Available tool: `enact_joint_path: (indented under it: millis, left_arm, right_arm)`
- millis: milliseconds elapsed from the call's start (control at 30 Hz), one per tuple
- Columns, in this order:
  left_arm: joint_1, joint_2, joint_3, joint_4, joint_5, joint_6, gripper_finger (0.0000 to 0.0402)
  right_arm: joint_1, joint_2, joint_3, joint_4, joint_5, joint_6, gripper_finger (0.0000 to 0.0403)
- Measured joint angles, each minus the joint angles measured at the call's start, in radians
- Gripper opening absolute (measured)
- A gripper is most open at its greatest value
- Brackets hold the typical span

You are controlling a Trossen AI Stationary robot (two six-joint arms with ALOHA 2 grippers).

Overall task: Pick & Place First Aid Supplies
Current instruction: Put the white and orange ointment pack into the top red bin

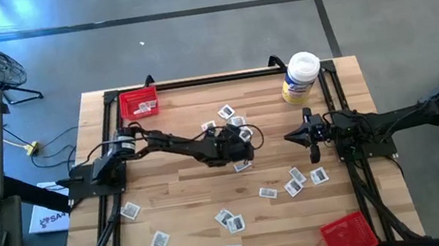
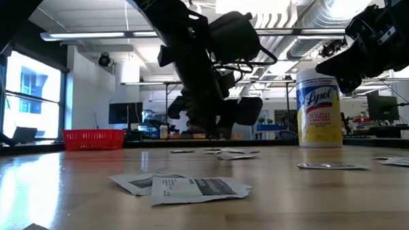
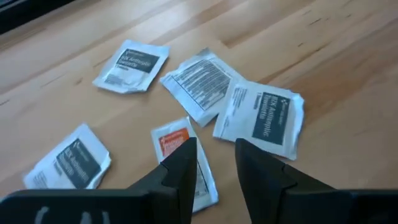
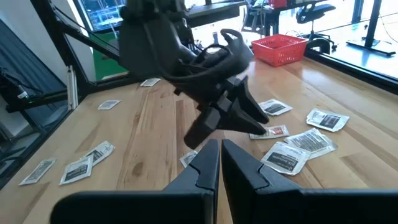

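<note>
First aid supplies [image 1: 234,222] lie scattered across your table [image 1: 186,193], and going from the left edge you've got the red tray [image 1: 139,103] at the far left corner with a few packets already in it. Loose packets sit along the near left side, more near the front middle.

Now to the centre: your left gripper [image 3: 211,163] hangs low over a small cluster of packets. Its fingers stand partly apart and there's nothing between them. Right under the tips lies the orange-marked packet [image 3: 180,163], flat on the wood, its long side running roughly in line with the way the fingers point, so one finger sits over it and the gap falls just off its edge. That's the relation your next move turns on, I'd say: shift a touch toward that packet, or turn the wrist, before you come down. Just beyond it are the striped-print packet [image 3: 200,83] and the dark-label packet [image 3: 264,116], overlapping each other.

Further right, another group of packets [image 1: 299,179] lies near your right arm. The right gripper [image 4: 220,160] waits there, pinched shut and empty, pointing toward the centre. The left arm is plainly the nearer one to this cluster.

At the far right corner stands the wipes tub [image 1: 300,78], and a second red tray [image 1: 347,235] sits at the near right.
</note>
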Motion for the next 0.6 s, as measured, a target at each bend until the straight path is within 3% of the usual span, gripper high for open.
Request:
enact_joint_path:
  millis: [267,600]
  left_arm:
    - [-0.016,0.005,-0.028,-0.052,-0.017,-0.106,0.0108]
    - [-0.016,0.046,-0.03,0.015,0.009,-0.092,0.0108]
  right_arm:
    - [0.0,0.0,0.0,0.0,0.0,0.0,0.0012]
    - [0.0,0.0,0.0,0.0,0.0,0.0,0.0012]
